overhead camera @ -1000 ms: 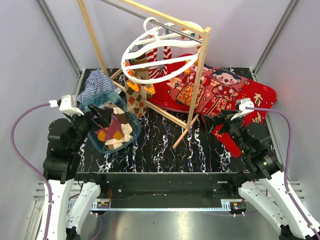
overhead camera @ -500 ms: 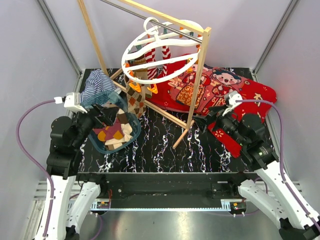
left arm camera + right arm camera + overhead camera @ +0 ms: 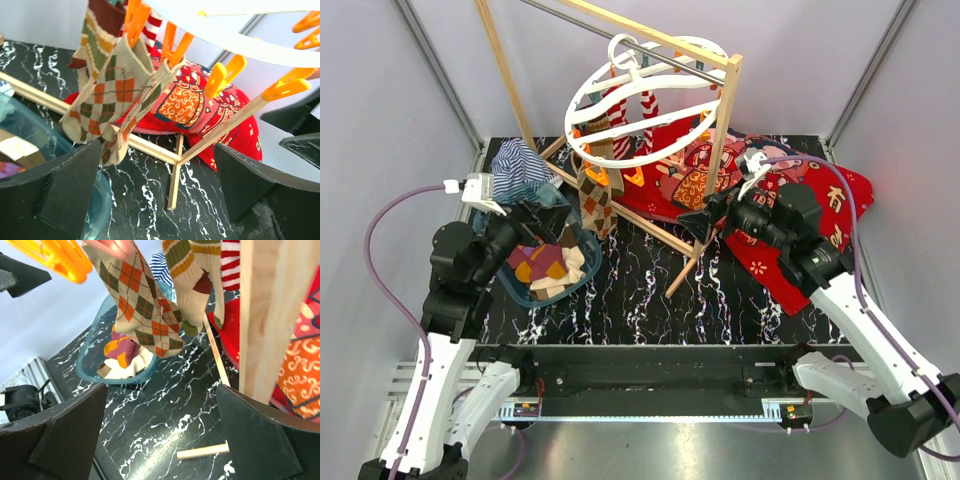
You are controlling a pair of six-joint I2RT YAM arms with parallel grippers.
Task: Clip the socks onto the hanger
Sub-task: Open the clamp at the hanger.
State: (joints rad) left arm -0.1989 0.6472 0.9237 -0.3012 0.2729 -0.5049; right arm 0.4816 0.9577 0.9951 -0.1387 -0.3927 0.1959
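The white ring hanger (image 3: 642,108) hangs by its hook from the wooden frame, with orange clips (image 3: 223,76) under its rings. Argyle socks (image 3: 594,198) and red-white striped socks (image 3: 647,108) dangle from it. More socks (image 3: 548,266) lie heaped in the blue tub (image 3: 582,270). My left gripper (image 3: 545,216) hovers open over the tub's far side, left of the hanging argyle sock (image 3: 116,92). In front of the frame's post, my right gripper (image 3: 703,220) is open and faces the hanging socks (image 3: 146,315). Neither gripper (image 3: 156,186) (image 3: 161,436) holds anything.
The wooden pole frame (image 3: 720,150) stands across the table, its floor bars (image 3: 150,147) and post (image 3: 272,315) close to both grippers. A blue-white striped cloth (image 3: 517,168) lies behind the tub. A red cartoon-print blanket (image 3: 790,215) covers the back right.
Both arms have swung inward toward the hanger: the left gripper up and right over the tub, the right gripper left to the frame's post. Both stayed open.
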